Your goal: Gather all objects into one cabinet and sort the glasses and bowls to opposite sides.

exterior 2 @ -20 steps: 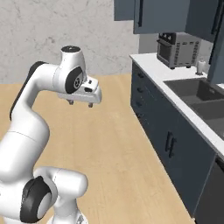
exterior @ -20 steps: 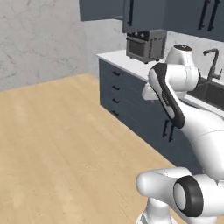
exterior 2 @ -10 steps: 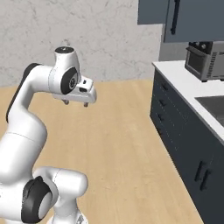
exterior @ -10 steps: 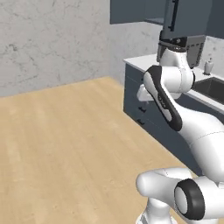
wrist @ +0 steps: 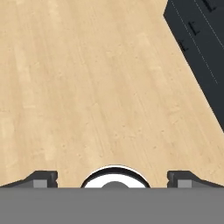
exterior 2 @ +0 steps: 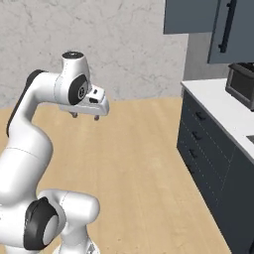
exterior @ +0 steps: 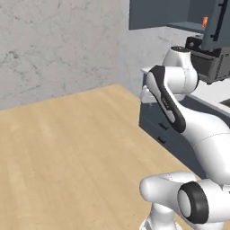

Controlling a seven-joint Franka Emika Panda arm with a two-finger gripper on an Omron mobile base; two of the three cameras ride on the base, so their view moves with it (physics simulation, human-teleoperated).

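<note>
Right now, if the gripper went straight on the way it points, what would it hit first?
The gripper points down, open and empty; nothing lies below but the wooden floor, with the dark base cabinets off to one side.

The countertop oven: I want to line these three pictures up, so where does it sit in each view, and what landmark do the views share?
Left base view: the black countertop oven is at the upper right, on the counter just past the arm's top joint.
Right base view: it is cut by the right edge, at mid-height on the white countertop.
Hand view: I cannot find it.
Shared landmark: the dark drawer fronts beside the wooden floor.
</note>
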